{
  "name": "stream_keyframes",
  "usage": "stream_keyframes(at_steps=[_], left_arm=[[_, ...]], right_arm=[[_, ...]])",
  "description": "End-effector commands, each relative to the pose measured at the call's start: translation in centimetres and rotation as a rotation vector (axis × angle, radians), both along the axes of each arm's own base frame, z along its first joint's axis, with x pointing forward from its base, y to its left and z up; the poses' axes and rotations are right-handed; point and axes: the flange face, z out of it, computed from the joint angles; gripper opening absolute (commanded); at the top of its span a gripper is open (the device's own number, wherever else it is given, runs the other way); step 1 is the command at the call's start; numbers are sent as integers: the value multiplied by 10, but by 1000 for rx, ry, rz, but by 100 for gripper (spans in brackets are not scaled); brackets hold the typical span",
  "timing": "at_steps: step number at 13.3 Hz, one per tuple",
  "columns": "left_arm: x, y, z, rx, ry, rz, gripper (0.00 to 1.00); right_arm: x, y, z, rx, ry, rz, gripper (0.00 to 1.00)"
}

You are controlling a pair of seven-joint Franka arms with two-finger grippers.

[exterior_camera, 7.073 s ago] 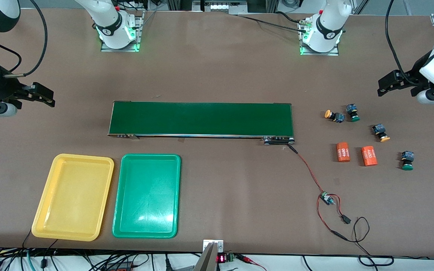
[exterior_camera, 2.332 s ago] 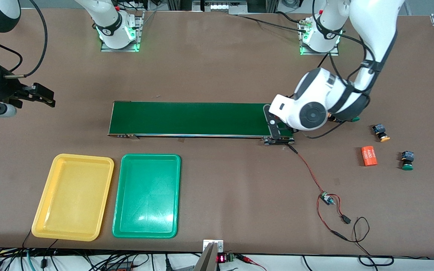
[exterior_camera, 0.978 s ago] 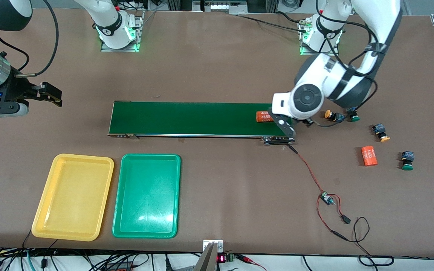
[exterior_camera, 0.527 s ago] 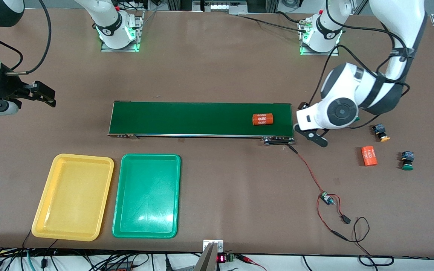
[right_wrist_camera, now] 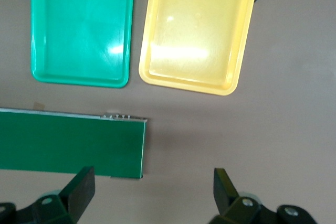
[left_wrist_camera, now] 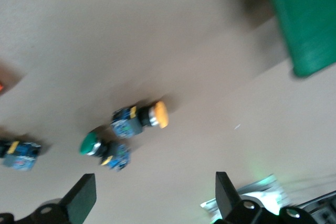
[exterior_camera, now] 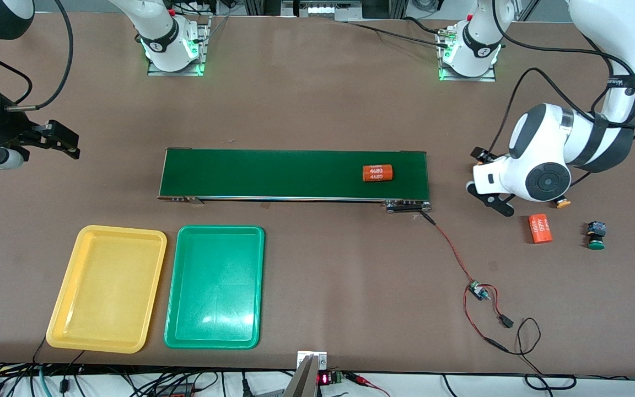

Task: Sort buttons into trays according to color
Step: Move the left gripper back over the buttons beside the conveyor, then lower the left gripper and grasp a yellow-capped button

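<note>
hovering with its fingers spread wide and empty, the left gripper has swung away from the conveyor belt and now hangs over the buttons toward the left arm's end of the table. an orange cylinder that lay on the table before now rides on the belt; a second orange cylinder remains on the table. no button has been sorted yet. in the left wrist view a yellow-capped button and a green-capped button lie just beside each other, so room for the fingers looks tight. another green-capped button stands apart, with open table around it. the yellow tray and green tray sit empty nearer the camera. the right gripper waits, fingers open, over bare table.
</note>
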Motion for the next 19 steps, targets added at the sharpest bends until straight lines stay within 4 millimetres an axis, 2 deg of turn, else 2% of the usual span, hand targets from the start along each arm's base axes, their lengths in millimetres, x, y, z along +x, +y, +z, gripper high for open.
stream_keyframes(at_steps=[1,3,4,6,8,10,11,13,15,17,19], left_arm=[[-18,7,4,11,30,-122,100],[-39,3,8,4,6,-199,100],[-44,4,3,-34,2,-274,100],[-36,18,-7,-125,-25,-455,100],[-29,18,-22,-225,-29,-632,100],[-38,20,-43,-304,-8,-770,100],[-47,31,-55,-337,-16,-818,100],[-56,42,-75,-395,-58,-920,100],[-56,52,-78,-434,-53,-1002,100],[-64,75,-92,-492,-24,-1045,100],[-63,76,-110,-533,-52,-1096,100]], right_arm=[[5,1,0,5,-13,-9,100],[5,0,-1,5,-10,-11,100],[5,0,-1,5,-5,-11,100],[5,0,0,5,-8,-11,100],[5,0,-2,4,-4,-11,100],[6,1,-2,5,-7,-10,100],[6,1,-3,4,-7,-11,100],[9,1,-8,4,-1,-9,100],[8,1,-7,3,4,-10,100],[7,1,-8,3,7,-8,100],[6,1,-6,3,4,-7,100]])
